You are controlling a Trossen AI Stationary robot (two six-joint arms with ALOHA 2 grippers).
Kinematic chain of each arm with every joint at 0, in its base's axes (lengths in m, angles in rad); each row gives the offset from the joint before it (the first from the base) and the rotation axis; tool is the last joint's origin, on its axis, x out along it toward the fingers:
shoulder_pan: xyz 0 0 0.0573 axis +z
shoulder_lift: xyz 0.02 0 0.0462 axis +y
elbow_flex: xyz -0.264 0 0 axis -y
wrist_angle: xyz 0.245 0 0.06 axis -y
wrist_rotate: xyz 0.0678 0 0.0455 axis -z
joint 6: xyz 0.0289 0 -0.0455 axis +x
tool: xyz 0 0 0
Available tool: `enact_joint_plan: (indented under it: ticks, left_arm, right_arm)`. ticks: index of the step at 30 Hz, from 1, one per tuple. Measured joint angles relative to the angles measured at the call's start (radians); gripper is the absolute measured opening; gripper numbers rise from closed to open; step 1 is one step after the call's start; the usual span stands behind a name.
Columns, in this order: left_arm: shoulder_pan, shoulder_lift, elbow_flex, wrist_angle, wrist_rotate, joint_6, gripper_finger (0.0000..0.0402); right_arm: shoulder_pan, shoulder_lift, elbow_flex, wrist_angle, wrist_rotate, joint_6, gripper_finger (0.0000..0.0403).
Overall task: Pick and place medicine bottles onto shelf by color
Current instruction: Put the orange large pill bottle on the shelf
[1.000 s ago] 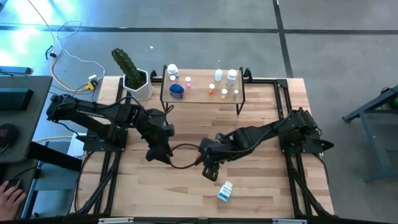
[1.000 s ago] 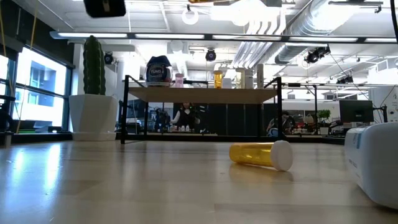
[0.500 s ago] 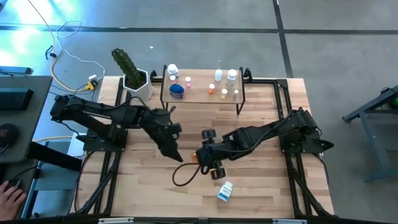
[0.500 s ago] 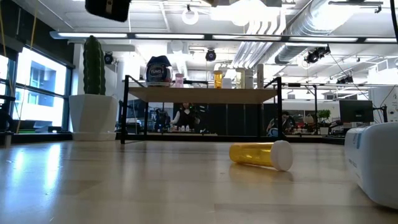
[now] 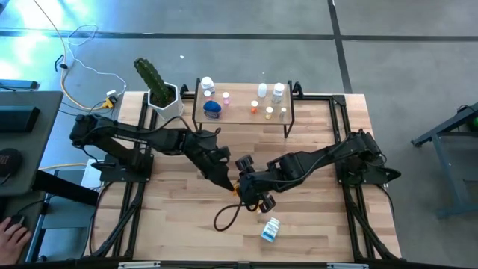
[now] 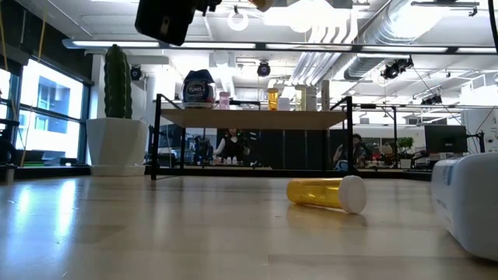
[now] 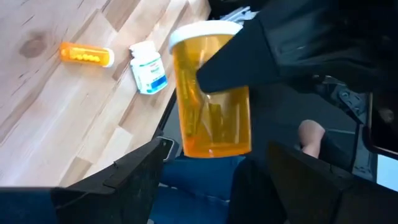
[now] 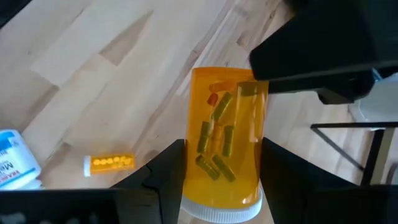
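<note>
You're mid-handover: right gripper [image 8: 221,186] fingers hold the orange bottle [image 8: 227,146]; left gripper's [image 5: 233,187] wide fingers must close on it.

Nine bottles [image 5: 269,93] on one shelf [image 5: 239,113], three bottles [image 5: 270,229] off it.

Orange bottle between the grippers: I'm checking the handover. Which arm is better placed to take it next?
Left, probably: the open left gripper straddles the orange bottle, which the right gripper holds near the cap.
</note>
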Motion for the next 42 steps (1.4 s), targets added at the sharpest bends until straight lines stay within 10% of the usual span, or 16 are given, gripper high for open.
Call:
enact_joint_plan:
  ticks: [42]
  left_arm:
    - [-0.002, -0.002, 0.000, 0.010, -0.044, -0.041, 0.0173]
  right_arm:
    - [-0.007, 0.001, -0.001, 0.077, 0.096, -0.015, 0.0165]
